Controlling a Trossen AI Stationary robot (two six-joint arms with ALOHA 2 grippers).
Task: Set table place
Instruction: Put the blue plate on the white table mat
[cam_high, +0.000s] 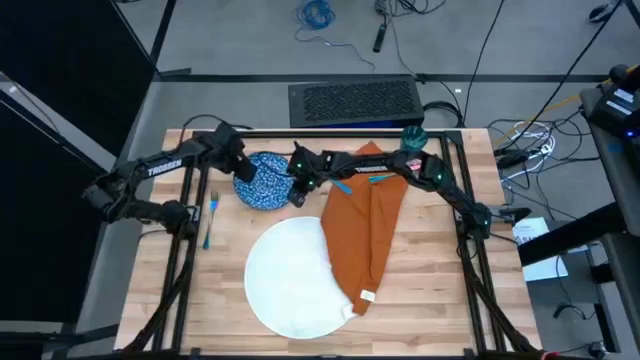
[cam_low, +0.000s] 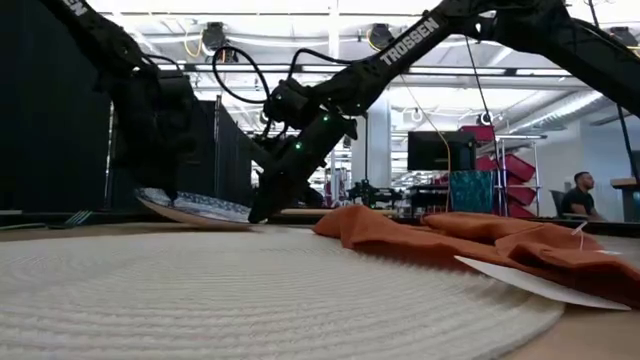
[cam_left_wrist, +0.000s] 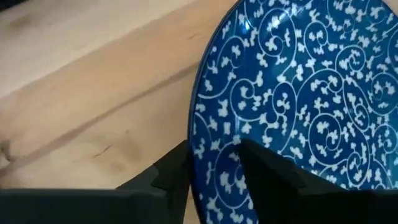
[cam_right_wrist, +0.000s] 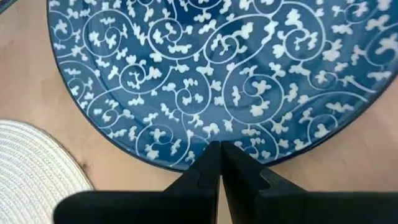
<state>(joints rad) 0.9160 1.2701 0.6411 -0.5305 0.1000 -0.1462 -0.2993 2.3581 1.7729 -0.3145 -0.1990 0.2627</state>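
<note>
Toward the upper left of the table (cam_high: 430, 300) in the overhead frame, I see both grippers at the blue patterned bowl (cam_high: 263, 180). My left gripper (cam_left_wrist: 211, 158) comes in from the frame's left, its fingers astride the bowl's rim, one outside and one inside, clenched on it. My right gripper (cam_right_wrist: 221, 162) reaches across from the frame's right and meets the bowl's opposite edge; its fingers are pressed tight together, tips at the rim (I cannot tell whether they pinch any of it). In the table-level frame the bowl (cam_low: 195, 208) sits tilted, its left side raised off the wood.

Below and right of the bowl, at centre frame, lies the round white mat (cam_high: 290, 275), well apart from the left gripper but near the bowl. The orange napkin (cam_high: 368, 225) stretches from the upper middle down to the mat's right edge, overlapping it, with a small white tag at its lower end. A light-blue fork (cam_high: 210, 218) lies left of the bowl, near the left arm. Two more light-blue pieces of cutlery (cam_high: 375, 179) rest on the napkin's upper part, under the right arm. The small teal cup (cam_high: 413, 137) stands at the top edge, right of centre.
</note>
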